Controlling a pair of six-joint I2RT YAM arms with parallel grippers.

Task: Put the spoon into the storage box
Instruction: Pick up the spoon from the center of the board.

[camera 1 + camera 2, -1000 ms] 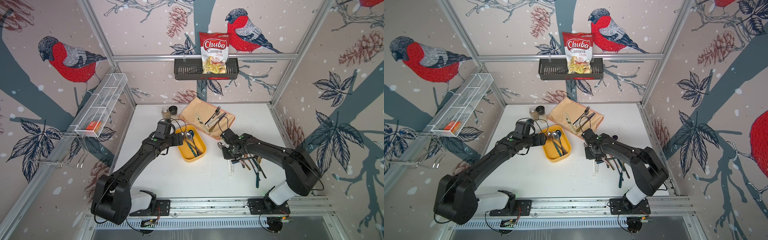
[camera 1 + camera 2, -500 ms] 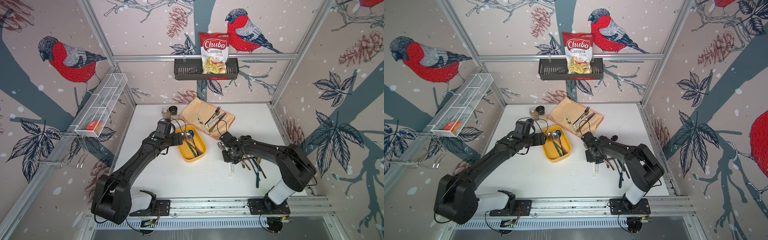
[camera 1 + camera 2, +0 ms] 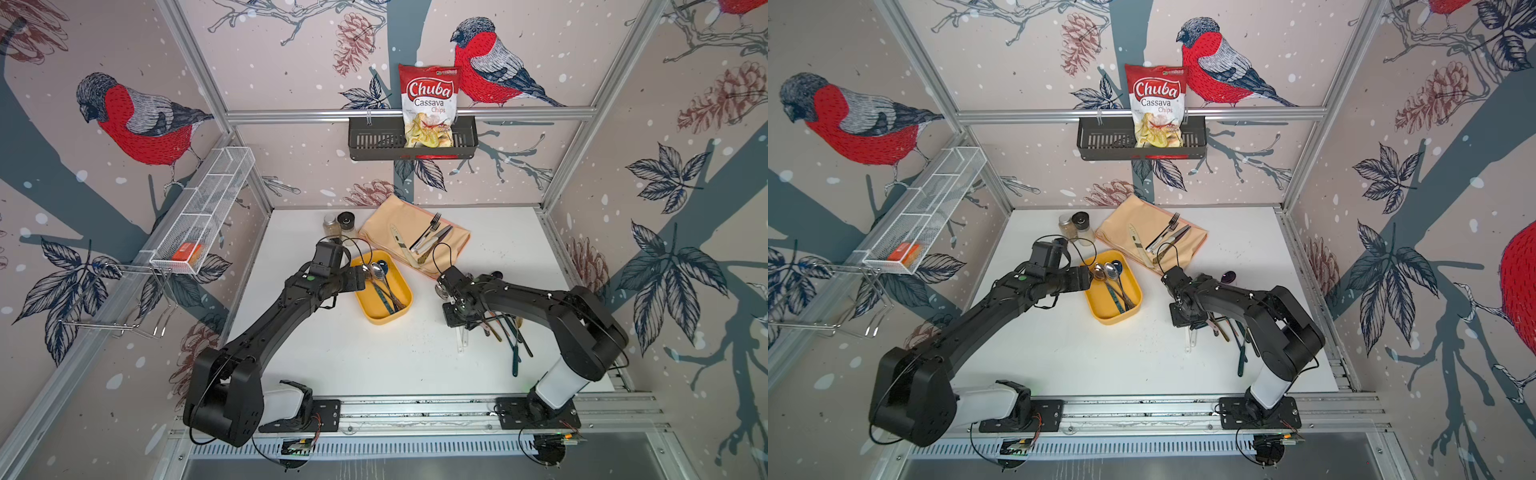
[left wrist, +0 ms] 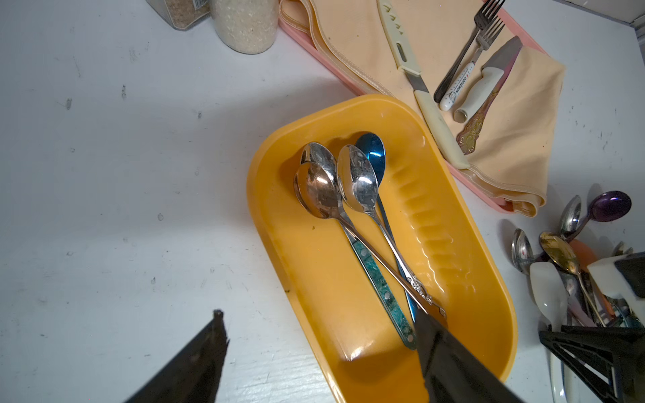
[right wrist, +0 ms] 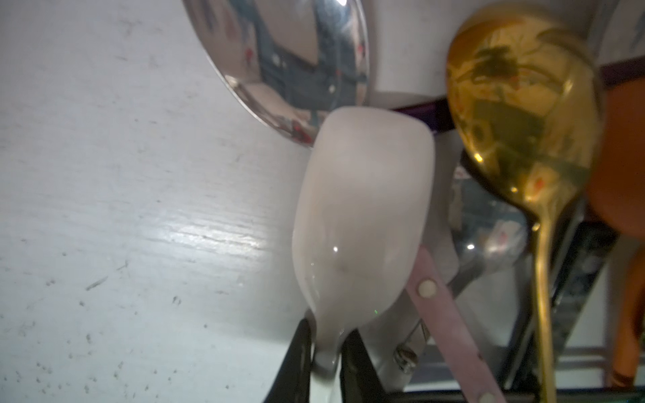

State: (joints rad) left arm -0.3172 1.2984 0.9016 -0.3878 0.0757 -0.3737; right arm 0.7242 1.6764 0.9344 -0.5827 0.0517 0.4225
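1. Enclosure with bird-print walls. The white surface (image 3: 374, 365) carries a yellow storage box (image 3: 374, 313), a cloth (image 3: 390, 218) with cutlery behind it, and a spoon pile (image 4: 572, 251) to the box's right.
2. Task item: the white spoon (image 5: 359, 216), translucent plastic, sits at the pile's edge nearest the box and overlapping it. Whether its bowl is clear of the surface cannot be told.
3. Right hand (image 5: 326, 352): closed on the white spoon's narrow neck, one finger on either side, just below the bowl.
4. Left hand (image 4: 317, 314): open and empty, hovering over one end of the storage box, which already holds four spoons.
5. Handling, as judged: light, stiff and glossy. The neck is a sound hold, but it is thin and smooth, so the spoon may pivot or slip. The gold spoon (image 5: 516, 115) and silver spoon (image 5: 296, 62) lie close and could be dragged along.
6. Orientation: the long axis runs roughly front to back, with the bowl toward the back wall and the handle toward the front rail. The box's long axis is angled slightly to this, so a small turn appears necessary.
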